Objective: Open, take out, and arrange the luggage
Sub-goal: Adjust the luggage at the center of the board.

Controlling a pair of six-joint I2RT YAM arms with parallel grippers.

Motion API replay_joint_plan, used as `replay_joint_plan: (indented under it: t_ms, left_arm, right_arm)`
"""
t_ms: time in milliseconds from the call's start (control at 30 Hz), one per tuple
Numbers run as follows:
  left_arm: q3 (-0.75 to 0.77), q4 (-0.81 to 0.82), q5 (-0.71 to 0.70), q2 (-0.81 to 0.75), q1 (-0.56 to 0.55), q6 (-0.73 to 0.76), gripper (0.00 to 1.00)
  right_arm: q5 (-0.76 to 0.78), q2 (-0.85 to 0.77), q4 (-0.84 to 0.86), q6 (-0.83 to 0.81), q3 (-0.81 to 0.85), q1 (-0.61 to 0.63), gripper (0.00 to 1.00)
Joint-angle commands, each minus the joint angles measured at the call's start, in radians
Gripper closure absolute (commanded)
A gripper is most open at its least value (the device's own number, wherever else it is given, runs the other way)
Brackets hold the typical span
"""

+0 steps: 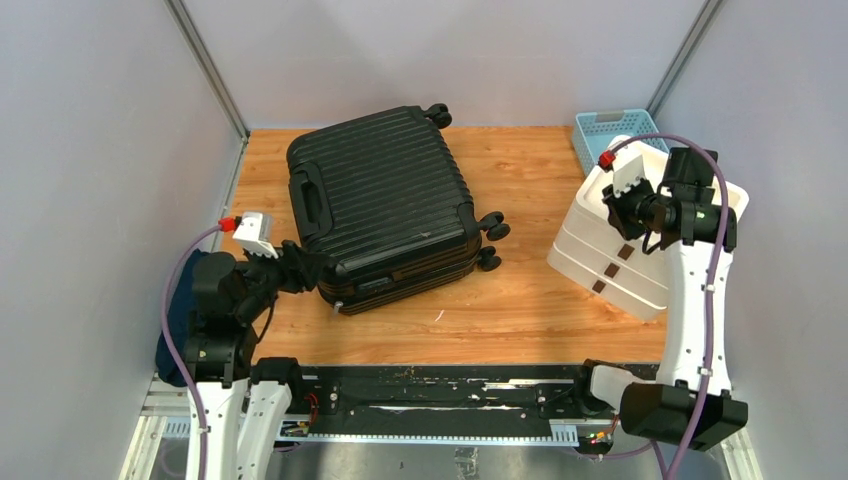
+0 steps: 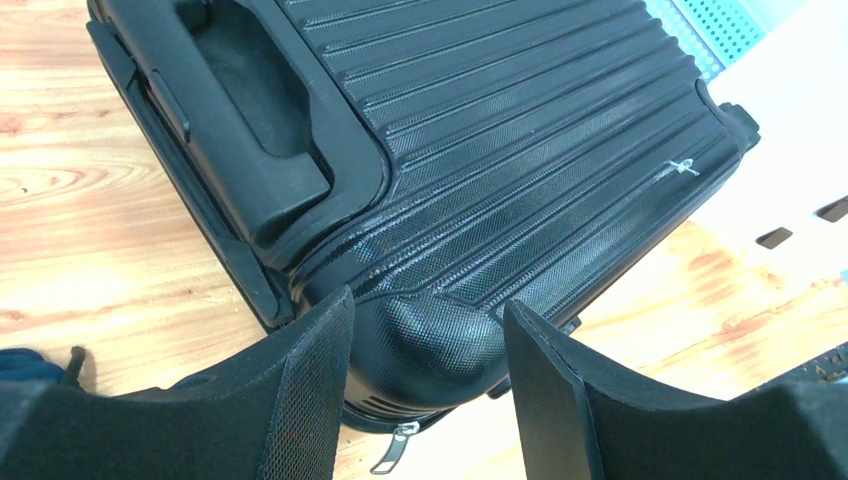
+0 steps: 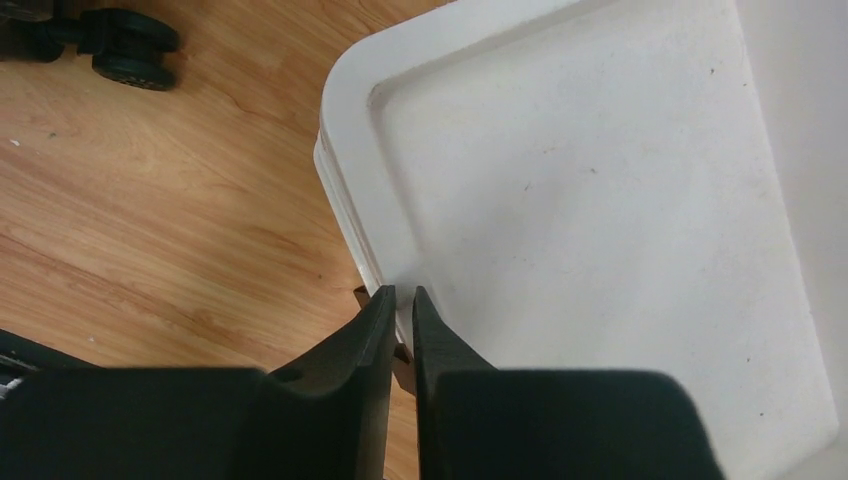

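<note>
Luggage: the closed black ribbed luggage [image 1: 385, 205] lies flat on the wooden bench [image 1: 530, 300], left of centre and reaching toward the far edge.
Lie of the case: its handle [image 1: 310, 200] faces the bench's left edge; its small black wheels [image 1: 490, 235] point to the right side and the far edge.
Left gripper: the left gripper [image 1: 305, 268] is at the case's corner nearest the near-left corner of the bench.
Left jaws: part open and gripping nothing; in the left wrist view the rounded corner shows between the fingers [image 2: 310, 380], a zipper pull [image 2: 395, 450] hanging just below.
Right gripper: the right gripper [image 1: 618, 212] is raised over the white drawer unit [image 1: 610, 255] by the right edge.
Right jaws: all but closed, with only a thin slit between them, and empty.
Background: a light-blue basket [image 1: 605, 130] stands in the far-right corner, just behind the drawers.
</note>
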Motion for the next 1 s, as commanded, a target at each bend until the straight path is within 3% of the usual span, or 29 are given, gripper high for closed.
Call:
replay_joint_plan:
  t_ms: [0,167,233,433,633,800,867,967]
  left_arm:
    - [0.044,0.022,0.02,0.027,-0.006,-0.007,0.4]
    - [0.07,0.075,0.024,0.07,-0.008,-0.04,0.4]
    - [0.078,0.093,0.002,0.092,-0.007,-0.062,0.4]
    - [0.095,0.126,-0.182,0.146,-0.007,-0.118,0.4]
    - [0.075,0.147,-0.362,0.19,-0.007,-0.158,0.44]
    - [0.063,0.156,-0.455,0.209,-0.007,-0.189,0.54]
    - [0.063,0.145,-0.499,0.22,-0.007,-0.182,0.64]
    - [0.037,0.152,-0.564,0.237,-0.007,-0.166,0.68]
  right_arm:
    - [-0.112,0.049,-0.039,-0.013,0.076,-0.023,0.78]
    - [-0.405,0.064,-0.094,-0.049,0.164,0.049,0.53]
    - [-0.452,0.083,-0.094,-0.048,0.175,0.139,0.51]
    - [-0.559,0.191,0.029,-0.037,0.124,0.442,0.52]
    - [-0.526,0.317,0.125,-0.078,0.069,0.669,0.57]
    - [-0.545,0.395,0.252,0.039,0.013,0.753,0.73]
    - [-0.496,0.398,0.301,0.065,-0.017,0.77,0.75]
    - [-0.441,0.375,0.308,0.07,-0.029,0.766,0.74]
